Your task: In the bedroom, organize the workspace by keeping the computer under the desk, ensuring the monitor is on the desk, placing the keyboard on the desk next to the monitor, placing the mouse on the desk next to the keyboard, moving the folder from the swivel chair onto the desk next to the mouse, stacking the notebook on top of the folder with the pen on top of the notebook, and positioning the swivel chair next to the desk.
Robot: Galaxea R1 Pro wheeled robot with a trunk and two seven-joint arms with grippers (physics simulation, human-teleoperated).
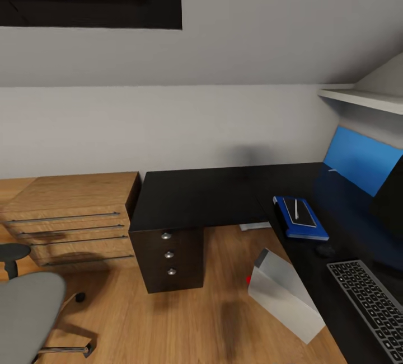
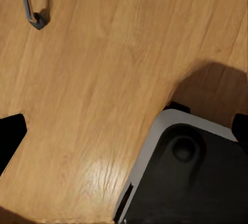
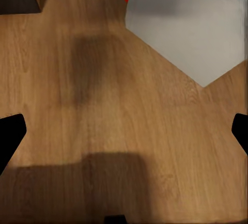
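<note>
The black L-shaped desk point(image 1: 196, 196) fills the middle and right of the head view. On its right wing lies a blue flat stack, the notebook on the folder point(image 1: 300, 220), with the white pen point(image 1: 296, 209) on top. A small dark mouse point(image 1: 324, 250) sits between that stack and the keyboard point(image 1: 370, 303). The monitor point(image 1: 390, 196) is cut off by the right edge. The grey computer point(image 1: 284, 295) point(image 3: 191, 33) stands tilted on the floor by the desk's edge. The swivel chair point(image 1: 25, 315) is at the lower left. My left gripper point(image 2: 124, 131) and right gripper point(image 3: 124, 133) hang open over the wood floor, holding nothing.
A low light-wood cabinet point(image 1: 73, 213) stands against the wall, left of the desk's drawer unit point(image 1: 170, 252). A white shelf point(image 1: 364, 98) juts out above the blue back panel point(image 1: 361, 157). The left wrist view takes in my base point(image 2: 191, 177) and a chair castor point(image 2: 36, 21).
</note>
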